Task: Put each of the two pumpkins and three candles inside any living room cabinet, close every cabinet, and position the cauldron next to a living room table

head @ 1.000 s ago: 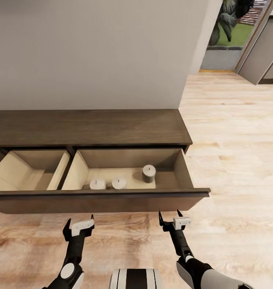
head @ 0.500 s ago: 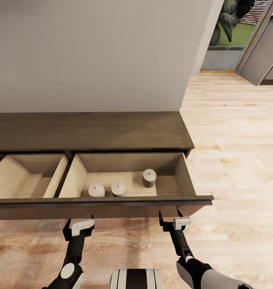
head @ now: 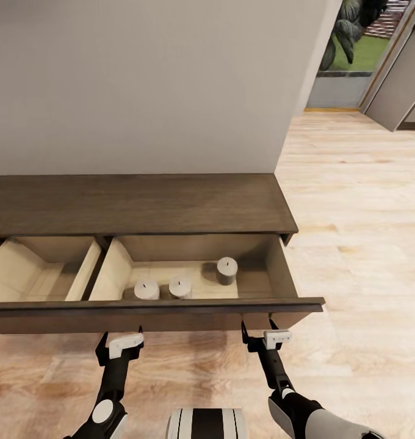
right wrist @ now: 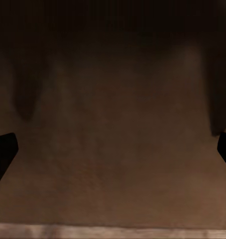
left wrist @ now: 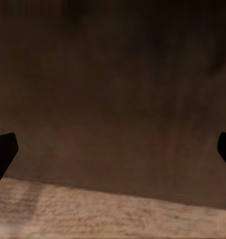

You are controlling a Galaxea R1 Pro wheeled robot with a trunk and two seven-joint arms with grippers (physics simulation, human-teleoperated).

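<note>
Dark wood drawer front stands just beyond both grippers: left and right, each spread wide and empty, fingertips touching it, pushing it in. Behind, in the right compartment of the cabinet's pulled-out drawer, two white candles sit near the front edge, a grey one further back.

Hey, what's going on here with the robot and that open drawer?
The robot faces a long dark brown wood cabinet whose wide drawer stands pulled open. Two off-white stubby candles and a taller grey candle sit in its right compartment; the left one looks empty. The left gripper and right gripper are both open, holding nothing, up against the drawer front, already pushing it shut.
</note>
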